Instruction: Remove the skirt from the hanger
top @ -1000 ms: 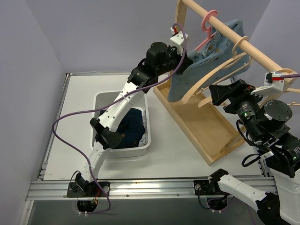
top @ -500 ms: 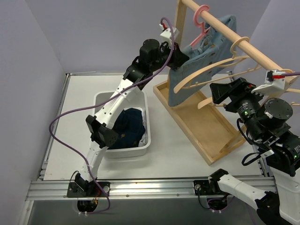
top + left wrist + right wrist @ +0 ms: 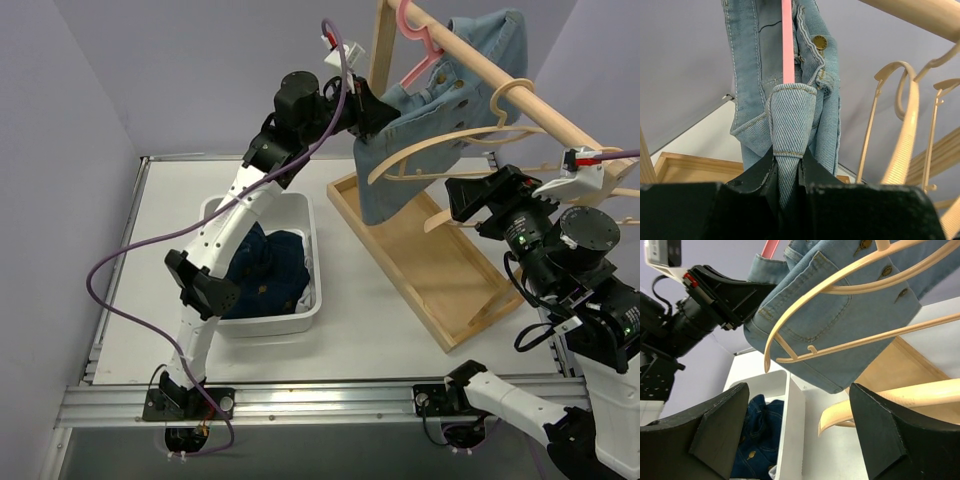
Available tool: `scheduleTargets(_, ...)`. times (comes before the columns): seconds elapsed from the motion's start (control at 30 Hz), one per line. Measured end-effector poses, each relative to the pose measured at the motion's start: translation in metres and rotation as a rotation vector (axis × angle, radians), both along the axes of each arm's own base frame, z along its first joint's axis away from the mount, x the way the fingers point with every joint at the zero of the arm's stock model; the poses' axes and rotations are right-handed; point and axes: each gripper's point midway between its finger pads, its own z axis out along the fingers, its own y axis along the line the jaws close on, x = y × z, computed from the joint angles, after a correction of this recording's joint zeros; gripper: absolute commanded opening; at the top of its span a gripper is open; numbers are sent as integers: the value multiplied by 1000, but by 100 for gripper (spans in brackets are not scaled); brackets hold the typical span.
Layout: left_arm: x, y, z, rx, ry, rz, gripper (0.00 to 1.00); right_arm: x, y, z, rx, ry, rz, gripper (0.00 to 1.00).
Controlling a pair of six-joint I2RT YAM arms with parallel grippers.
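A light blue denim skirt [image 3: 425,125] hangs on a pink hanger [image 3: 418,45] hooked over the wooden rail [image 3: 500,85]. My left gripper [image 3: 378,112] is shut on the skirt's left waistband edge, high beside the rack post. In the left wrist view the jaws pinch a fold of denim [image 3: 790,130] below the pink hanger arm [image 3: 786,40]. My right gripper [image 3: 478,200] is open and empty, below the skirt to the right. The right wrist view shows the skirt [image 3: 840,325] above my open gripper [image 3: 802,432].
Several empty wooden hangers [image 3: 455,150] hang on the rail in front of the skirt. The wooden rack base [image 3: 440,270] stands right of a white bin [image 3: 312,255] holding dark blue denim [image 3: 265,280].
My left gripper has pulled the skirt's edge up and to the left. The pink hanger has slid left along the rail and tilted. The right arm has barely moved.
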Motion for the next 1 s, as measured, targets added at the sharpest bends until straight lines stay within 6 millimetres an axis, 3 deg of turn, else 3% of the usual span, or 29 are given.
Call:
scheduleTargets(0.27,-32,22,-12,101,53,-42,2,20,16,-14,-77,49,32,77)
scheduleTargets(0.6,-77,68,-42,273,91,-39,2,50,58,-31,-152,84,173,74)
scheduleTargets(0.9,-96,92,-98,428,209,-32,2,74,89,-36,-162,85,262,73)
scheduleTargets(1.0,-103,98,-108,461,237,-39,2,83,96,-35,-172,76,274,73)
